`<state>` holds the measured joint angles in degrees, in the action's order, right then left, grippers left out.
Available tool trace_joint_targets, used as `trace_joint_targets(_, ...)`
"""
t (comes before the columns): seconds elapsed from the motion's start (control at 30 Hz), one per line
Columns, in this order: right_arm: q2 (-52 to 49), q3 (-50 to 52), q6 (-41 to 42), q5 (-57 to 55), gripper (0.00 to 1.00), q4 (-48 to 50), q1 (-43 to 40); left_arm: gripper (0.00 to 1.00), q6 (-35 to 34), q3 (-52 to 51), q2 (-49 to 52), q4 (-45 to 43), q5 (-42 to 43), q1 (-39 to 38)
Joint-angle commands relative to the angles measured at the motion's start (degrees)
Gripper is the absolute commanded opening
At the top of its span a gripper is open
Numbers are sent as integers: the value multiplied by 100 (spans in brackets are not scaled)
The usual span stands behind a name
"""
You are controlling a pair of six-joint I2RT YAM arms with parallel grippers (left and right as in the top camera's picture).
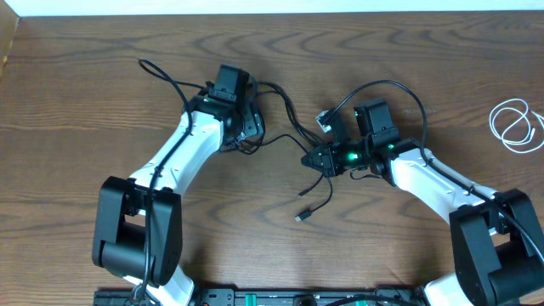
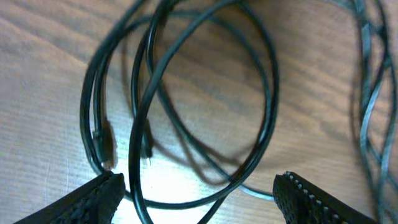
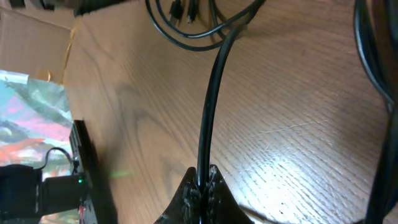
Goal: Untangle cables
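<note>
Black cable (image 3: 212, 93) tangles mid-counter (image 1: 85, 68). White cable (image 1: 514, 126) lies coiled well apart at 3 o'clock. Right tool (image 3: 202, 186) is clamped on a black strand. Left tool (image 2: 199, 193) gapes wide above the loops. Likely best: right anchors, left takes one loop only. All three views show the crossing strands; only the overhead shows the white coil.
</note>
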<state>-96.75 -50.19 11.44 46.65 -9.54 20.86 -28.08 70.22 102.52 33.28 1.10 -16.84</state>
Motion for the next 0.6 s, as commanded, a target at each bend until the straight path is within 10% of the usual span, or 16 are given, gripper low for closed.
trace_joint_targets(0.0, -13, -33, -105, -24, 1, -17, 57, 81, 105, -138, 15, 26, -118, -7)
trace_joint_targets(0.3, -13, -33, -107, -26, 1, -20, 59, 11, 114, -173, -31, -59, -114, -11)
trace_joint_targets(0.57, -13, -33, -105, -308, 1, -59, 61, 8, 560, 107, -953, -621, 146, -11)
